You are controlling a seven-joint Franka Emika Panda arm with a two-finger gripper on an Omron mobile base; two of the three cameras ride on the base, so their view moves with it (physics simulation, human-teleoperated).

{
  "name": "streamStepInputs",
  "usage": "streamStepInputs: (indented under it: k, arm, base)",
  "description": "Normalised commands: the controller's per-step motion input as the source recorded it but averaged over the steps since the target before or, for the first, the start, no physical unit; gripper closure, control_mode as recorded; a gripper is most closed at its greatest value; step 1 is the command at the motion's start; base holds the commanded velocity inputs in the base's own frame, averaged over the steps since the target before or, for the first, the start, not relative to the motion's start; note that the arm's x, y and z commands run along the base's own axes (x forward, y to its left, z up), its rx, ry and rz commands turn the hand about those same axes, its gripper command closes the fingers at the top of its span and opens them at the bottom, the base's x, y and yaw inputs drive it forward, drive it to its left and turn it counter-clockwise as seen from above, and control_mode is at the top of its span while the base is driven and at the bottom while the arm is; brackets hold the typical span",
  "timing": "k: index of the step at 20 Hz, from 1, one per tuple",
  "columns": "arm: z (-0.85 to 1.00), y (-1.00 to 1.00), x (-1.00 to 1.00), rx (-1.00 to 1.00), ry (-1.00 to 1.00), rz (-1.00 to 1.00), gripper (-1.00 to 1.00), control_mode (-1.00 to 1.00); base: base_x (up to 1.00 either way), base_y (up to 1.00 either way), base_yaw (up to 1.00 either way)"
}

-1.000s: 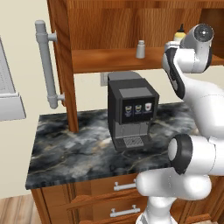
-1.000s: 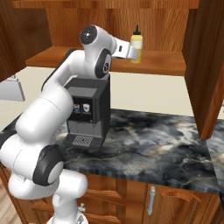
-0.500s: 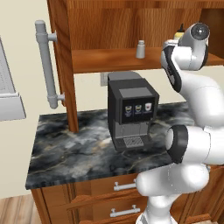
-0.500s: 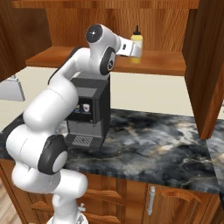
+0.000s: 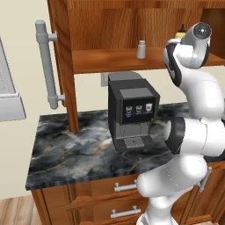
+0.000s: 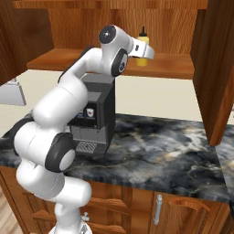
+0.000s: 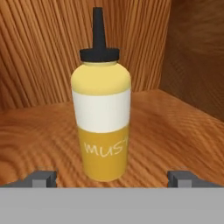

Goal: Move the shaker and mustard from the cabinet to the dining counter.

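Claw (image 7: 112,177) spread fully wide, gripping nothing, raised to shelf level just in front of yellow squeeze mustard bottle (image 7: 101,114) with dark pointed cap. Bottle upright on reddish-brown wooden cabinet shelf (image 6: 173,69), right end. Small grey tapered shaker (image 5: 141,49) upright farther left on same shelf.

Glossy plastic mustard (image 7: 101,118), grained wooden cabinet (image 7: 39,57), polished marbled stone counter (image 5: 79,154)

The mustard (image 7: 101,116) stands upright on the cabinet (image 7: 175,122) shelf, straight ahead of the hand (image 7: 112,178). Its two fingertips (image 7: 43,178) sit wide apart, one to each side of the bottle's base, not touching it.
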Motion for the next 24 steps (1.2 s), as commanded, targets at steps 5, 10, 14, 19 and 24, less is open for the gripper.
streamStepInputs:
  k: [5, 10, 14, 19, 24]
  arm:
    - [-0.02, -0.02, 0.23, 0.0, 0.01, 0.0, -1.0, -1.0]
    - [-0.01, 0.0, 0.18, 0.0, 0.02, 0.0, -1.0, -1.0]
    - [0.0, 0.0, 0.15, 0.01, 0.03, 0.0, -1.0, -1.0]
    - [0.0, -0.07, 0.13, 0.01, 0.04, 0.0, -1.0, -1.0]
    - [0.0, -0.05, 0.16, 0.01, 0.03, 0.0, -1.0, -1.0]
  base:
    - [0.0, 0.0, 0.0]
    - [0.0, 0.0, 0.0]
    - [0.0, 0.0, 0.0]
    - [0.0, 0.0, 0.0]
    - [0.0, 0.0, 0.0]
